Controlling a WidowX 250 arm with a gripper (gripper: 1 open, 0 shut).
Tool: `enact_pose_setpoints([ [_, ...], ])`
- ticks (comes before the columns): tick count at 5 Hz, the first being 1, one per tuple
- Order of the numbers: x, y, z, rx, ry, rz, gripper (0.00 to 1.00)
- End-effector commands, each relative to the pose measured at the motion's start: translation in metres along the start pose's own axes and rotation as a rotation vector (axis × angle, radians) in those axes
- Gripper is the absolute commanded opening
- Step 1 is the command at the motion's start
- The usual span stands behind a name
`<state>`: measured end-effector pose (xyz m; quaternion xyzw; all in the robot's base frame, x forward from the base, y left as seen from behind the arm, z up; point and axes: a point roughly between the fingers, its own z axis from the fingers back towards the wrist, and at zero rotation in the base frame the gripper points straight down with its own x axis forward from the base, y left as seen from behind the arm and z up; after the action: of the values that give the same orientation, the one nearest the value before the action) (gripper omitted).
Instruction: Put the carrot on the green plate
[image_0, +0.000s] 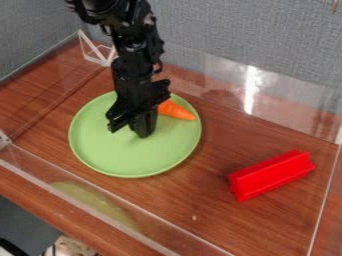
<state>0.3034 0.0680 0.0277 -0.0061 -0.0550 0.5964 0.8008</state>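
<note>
The green plate (120, 148) is large, round and light green, and lies on the wooden table at the left centre. The carrot (179, 111) is small and orange; its tip pokes out to the right of the gripper, over the plate's far right part. Its leafy end is hidden by the fingers. My black gripper (139, 124) comes straight down from above and stands low over the plate, shut on the carrot. Whether the carrot touches the plate I cannot tell.
A red rectangular block (271, 174) lies on the table at the right front. Clear acrylic walls (254, 85) ring the table. A white wire object (91, 45) stands at the back left corner.
</note>
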Motion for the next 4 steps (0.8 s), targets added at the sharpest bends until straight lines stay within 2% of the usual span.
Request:
enact_pose_setpoints([
  [1, 0.007, -0.013, 0.025, -0.063, -0.043, -0.019, 1.0],
  [2, 0.014, -0.011, 0.034, -0.065, -0.046, -0.066, 1.0],
  [3, 0.022, -0.01, 0.045, -0.071, -0.045, -0.095, 0.0],
  [4, 0.031, -0.008, 0.046, -0.073, -0.039, -0.126, 1.0],
])
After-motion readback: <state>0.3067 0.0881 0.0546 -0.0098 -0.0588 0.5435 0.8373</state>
